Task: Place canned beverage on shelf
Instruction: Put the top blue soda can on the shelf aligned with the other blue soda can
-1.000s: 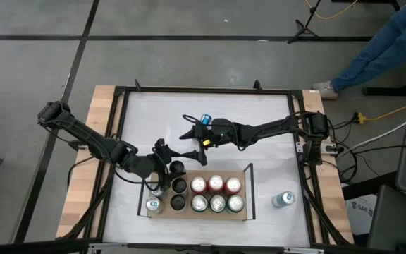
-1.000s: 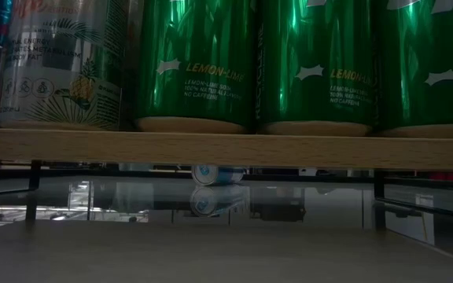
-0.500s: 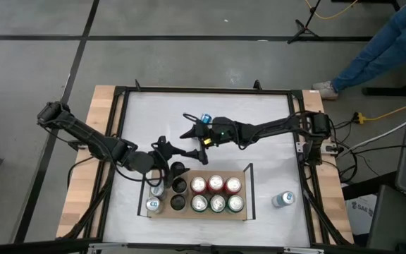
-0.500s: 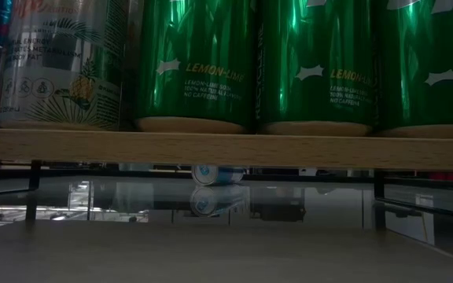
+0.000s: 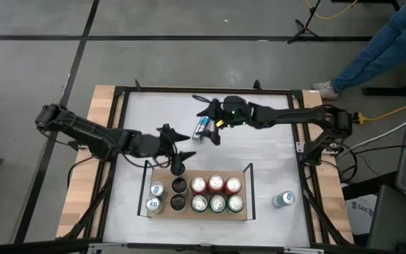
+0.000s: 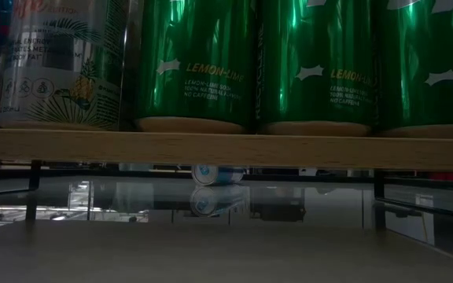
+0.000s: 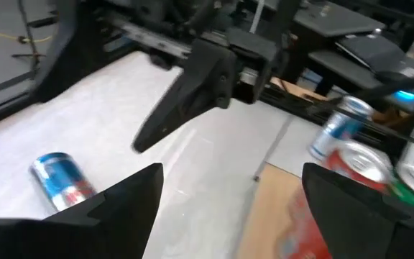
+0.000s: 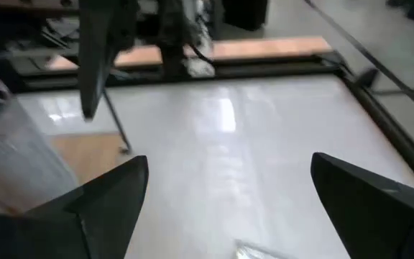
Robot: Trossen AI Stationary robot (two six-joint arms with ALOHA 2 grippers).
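A blue can [image 5: 201, 127] lies on its side on the white tabletop, far of the shelf; it also shows in the left wrist view [image 7: 60, 180] and the low view [image 6: 217, 174]. My right gripper [image 5: 208, 121] is open right at this can, and I cannot see it touching. My left gripper [image 5: 177, 143] is open and empty, between the can and the shelf's far left corner. The wooden shelf [image 5: 248, 212] holds several upright cans, red, green [image 6: 203, 63], silver and dark.
A silver-blue can [image 5: 283, 200] sits on the table to the right of the shelf. The black table frame [image 5: 203, 90] runs round the top. The shelf's right end has red and green cans. A person's legs [image 5: 386, 42] show beyond the far right corner.
My left gripper has risen from the shelf's left end and gone toward the far edge and the blue can. My right gripper has drawn back toward the far right, so more of the can shows. The can has stayed where it lay.
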